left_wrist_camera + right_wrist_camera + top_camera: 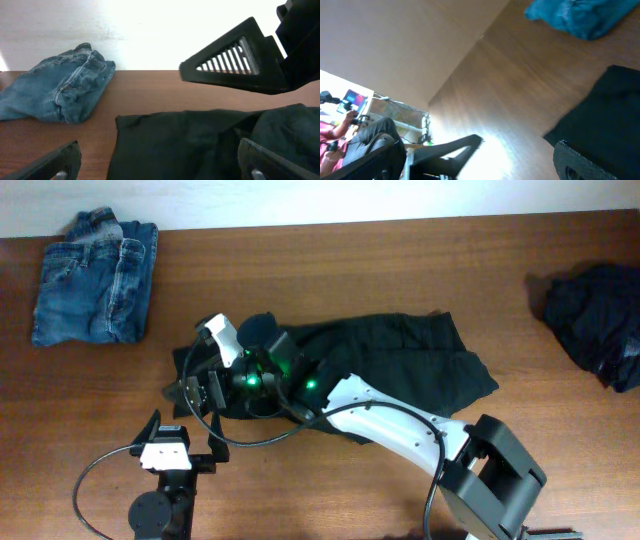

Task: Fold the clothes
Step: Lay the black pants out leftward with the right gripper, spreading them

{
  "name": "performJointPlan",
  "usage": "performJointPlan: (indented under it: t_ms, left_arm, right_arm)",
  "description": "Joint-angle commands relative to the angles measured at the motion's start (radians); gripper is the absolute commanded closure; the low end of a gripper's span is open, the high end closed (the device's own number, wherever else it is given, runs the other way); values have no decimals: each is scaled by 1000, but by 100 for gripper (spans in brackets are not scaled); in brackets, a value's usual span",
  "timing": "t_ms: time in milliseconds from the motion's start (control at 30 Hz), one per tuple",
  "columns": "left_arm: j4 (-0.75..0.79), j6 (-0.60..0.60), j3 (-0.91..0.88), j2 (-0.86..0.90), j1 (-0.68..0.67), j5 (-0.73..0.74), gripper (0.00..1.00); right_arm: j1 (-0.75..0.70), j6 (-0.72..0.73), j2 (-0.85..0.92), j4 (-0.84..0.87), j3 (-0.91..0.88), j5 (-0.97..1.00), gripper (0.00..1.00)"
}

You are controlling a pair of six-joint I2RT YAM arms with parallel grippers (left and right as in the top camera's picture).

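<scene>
The clothes are two dark pieces and a pair of blue jeans. A black garment (400, 365) lies spread at mid-table, and its left edge (150, 140) lies just beyond the fingertips of my left gripper (159, 152). That gripper is open and well above the table, holding nothing. In the overhead view the left gripper (212, 370) sits at the garment's left end. My right gripper (262, 338) hovers just beyond it, open and empty. One of its fingers (235, 57) shows in the left wrist view. The right gripper (479, 150) has black cloth (605, 110) beside its right finger. A second dark garment (600, 320) lies bunched at far right.
Folded blue jeans (95, 280) lie at the table's back left corner and also show as jeans (60, 85) in the left wrist view. The two grippers are close together near the garment's left end. The right arm's white link (380, 415) lies across the front of the garment.
</scene>
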Motion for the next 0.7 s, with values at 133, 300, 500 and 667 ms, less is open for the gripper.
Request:
performJointPlan:
  t_ms: [133, 300, 500, 667]
  left_arm:
    - [-8, 12, -2, -9, 6, -10, 1]
    - [-8, 12, -2, -9, 6, -10, 1]
    - [-8, 12, -2, -9, 6, -10, 1]
    - [-8, 12, -3, -9, 6, -10, 1]
  right_arm:
    - [-218, -31, -10, -243, 22, 95, 1]
    - [-352, -30, -10, -474, 22, 218, 1]
    - [-565, -28, -10, -738, 21, 218, 1]
    - [-623, -118, -9, -825, 19, 217, 1]
